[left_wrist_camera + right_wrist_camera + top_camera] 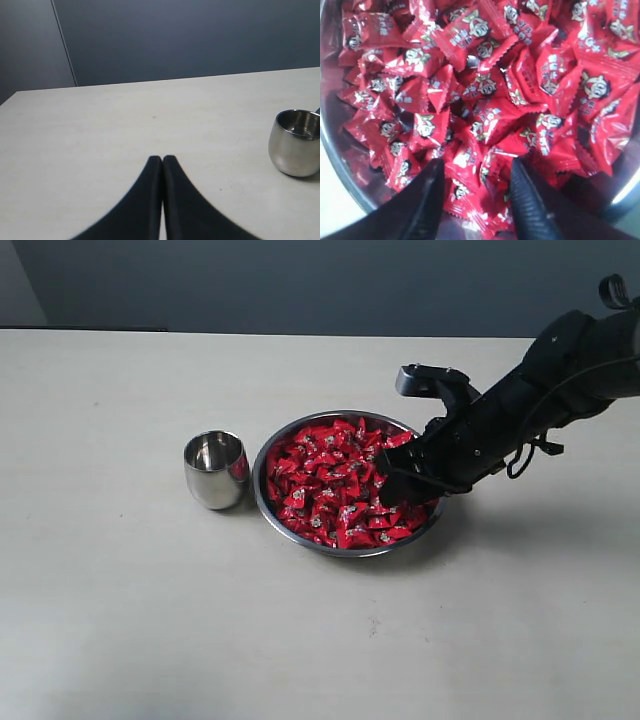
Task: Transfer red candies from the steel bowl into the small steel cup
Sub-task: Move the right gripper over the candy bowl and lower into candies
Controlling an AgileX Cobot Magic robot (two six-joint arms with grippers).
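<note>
The steel bowl (258, 485) sits mid-table, heaped with red candies (325, 485) in shiny wrappers. Just left of it stands the small steel cup (215, 470), upright, and it shows nothing inside. My right gripper (392, 485) reaches down into the bowl's right side. In the right wrist view it (477, 167) stands open, its fingertips pushed into the red candies (485, 85) near the bowl wall (342, 165), with a few wrapped candies lying between the fingers. My left gripper (162, 159) is shut on nothing, high over bare table, with the cup (296, 142) off to one side.
The pale table (150, 620) spreads wide around bowl and cup. A dark wall (300, 280) runs behind the far edge. The right arm (560, 370) slants in from the upper right over the table.
</note>
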